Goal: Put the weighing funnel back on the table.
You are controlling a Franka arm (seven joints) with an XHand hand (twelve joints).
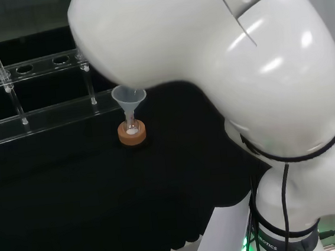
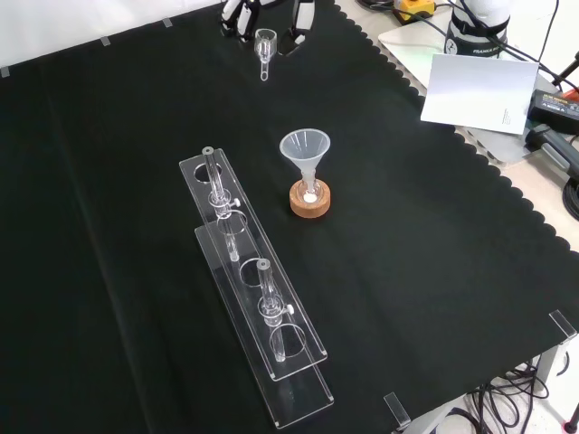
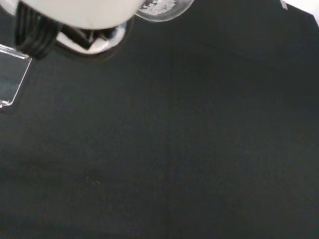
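The weighing funnel [image 2: 264, 47], a small clear scoop with a short stem, hangs at the far edge of the cloth in the front view, stem pointing down toward the cloth. The black and white hand [image 2: 237, 14] comes in from the top there, with fingers [image 2: 300, 20] down on either side of the piece, and it appears to hold it. In the wrist view the weighing funnel's round mouth [image 3: 162, 7], dusted with white grains, sits just beside the blurred white hand [image 3: 75, 12], with black cloth [image 3: 169, 149] below.
The big funnel [image 2: 305, 150] stands in a small flask on a cork ring [image 2: 310, 202] mid-cloth, also seen in the head view [image 1: 129, 99]. A clear test tube rack [image 2: 258, 307] with tubes lies in front of it. A white sheet [image 2: 478, 90] lies off the cloth's right edge.
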